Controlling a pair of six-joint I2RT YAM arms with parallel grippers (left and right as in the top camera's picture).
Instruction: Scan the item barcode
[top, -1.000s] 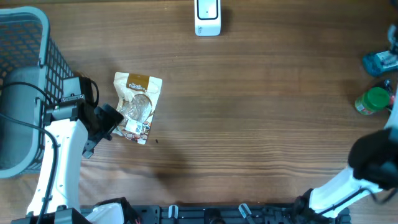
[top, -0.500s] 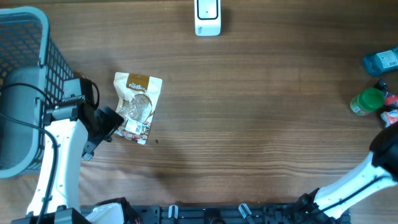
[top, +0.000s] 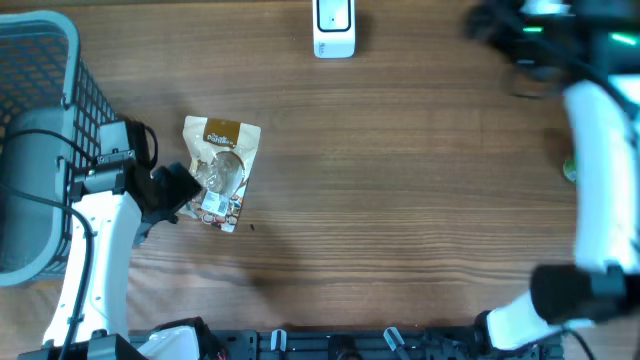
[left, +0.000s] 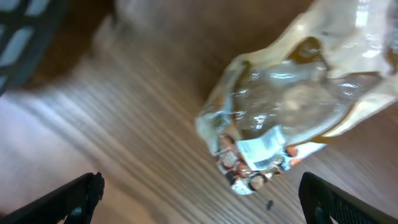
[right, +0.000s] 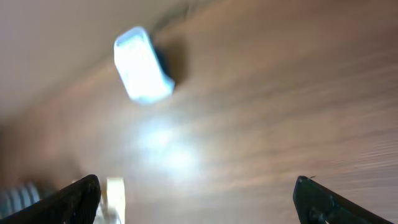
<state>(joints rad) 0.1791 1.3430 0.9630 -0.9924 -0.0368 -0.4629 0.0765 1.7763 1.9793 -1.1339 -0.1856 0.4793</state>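
Left hand (top: 182, 195) spread, empty — beside snack pouch (top: 222, 165); right hand (right: 198, 198) spread, empty — aloft, scanner (right: 142, 65) beyond.

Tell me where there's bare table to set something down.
The widest bare wood lies mid-table, between the snack pouch, the scanner and the right arm. The front strip below the pouch is bare too. Crowded at left: basket, left tool, pouch.

Nothing legible (pouch (top: 222, 170) print blurred).
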